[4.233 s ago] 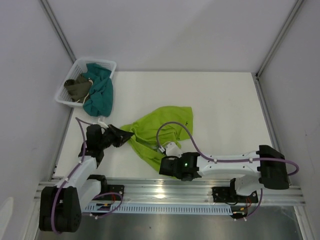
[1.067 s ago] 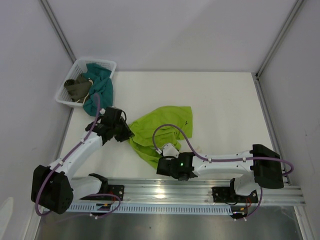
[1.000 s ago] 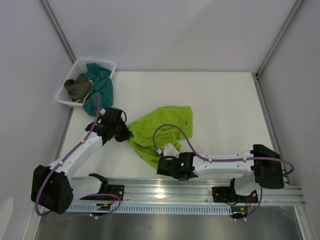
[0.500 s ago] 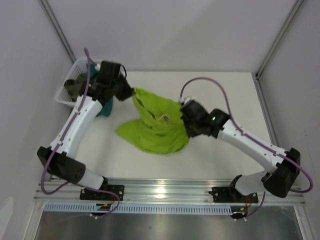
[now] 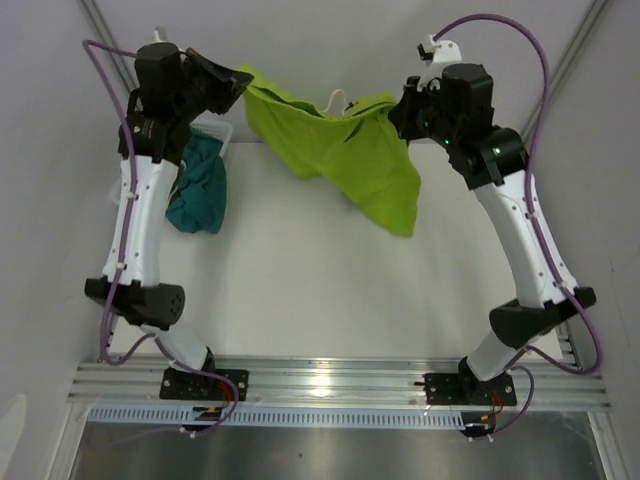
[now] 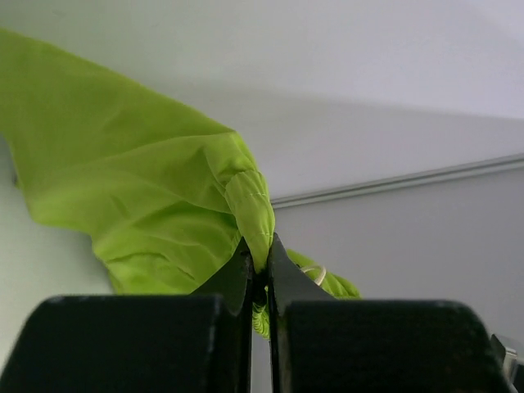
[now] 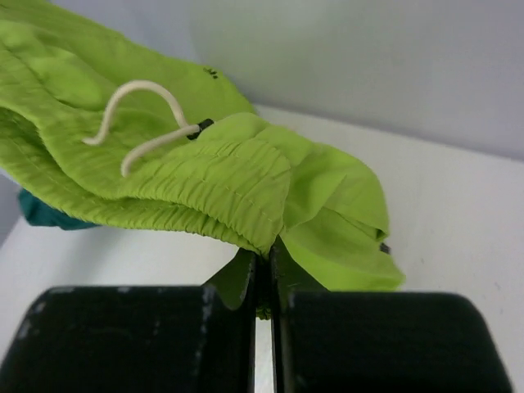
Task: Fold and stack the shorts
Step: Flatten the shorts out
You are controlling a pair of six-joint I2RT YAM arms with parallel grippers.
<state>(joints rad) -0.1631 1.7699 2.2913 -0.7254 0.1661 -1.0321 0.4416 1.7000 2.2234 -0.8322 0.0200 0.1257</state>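
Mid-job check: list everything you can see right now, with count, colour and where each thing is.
shorts: one pair, lime green, lifted off the table, hanging between the two grippers
drawstring: one, white, loose at the waistband
teal garment: one, teal, draped over the basket's edge, far left
basket: one, white, far left corner, mostly hidden behind the left arm
table: one, white, below the shorts
rail: one, silver, near edge, carrying both arm bases
left gripper: one, black, raised at far left, shut on a bunched edge of the shorts
right gripper: one, black, raised at far right, shut on the waistband
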